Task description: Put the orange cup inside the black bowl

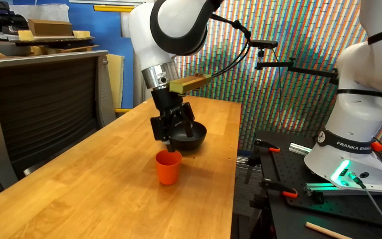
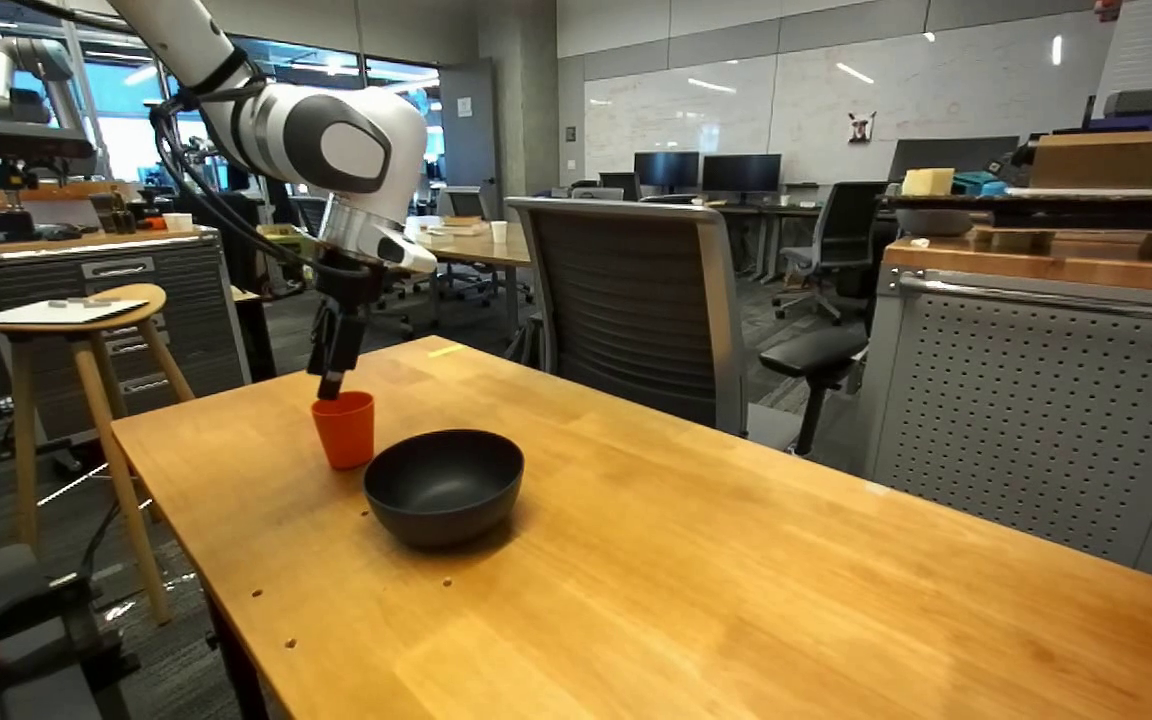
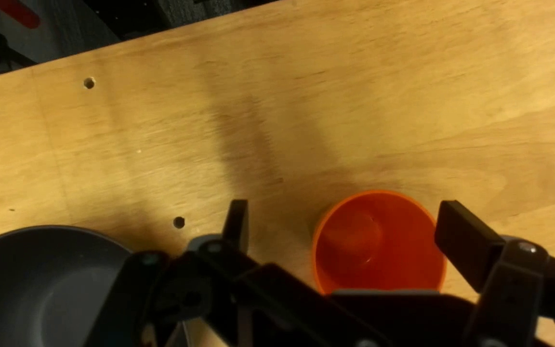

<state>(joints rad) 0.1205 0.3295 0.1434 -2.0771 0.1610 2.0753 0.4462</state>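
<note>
lined up for the pick, grasp not yet made

the orange cup [image 1: 168, 172] stood upright on the table [image 1: 111, 189], near in an exterior view, with the black bowl [image 1: 192, 144] on its far side; in the wrist view the bowl lay left and the cup right, apart. the gripper [image 3: 342, 221] had its jaws spread wide, holding nothing. the cup's mouth showed there between the fingers [image 3: 468, 246], but off-centre: the right one crowded the rim, the left was well clear of it. whether a tip touched the rim could not be told.

the step in hand looked to be the approach. the next move seemed to call for a shift right in that view, so the right finger would pass outside the rim, then a descent and a squeeze; the lift and the carry left to the bowl would follow.
</note>
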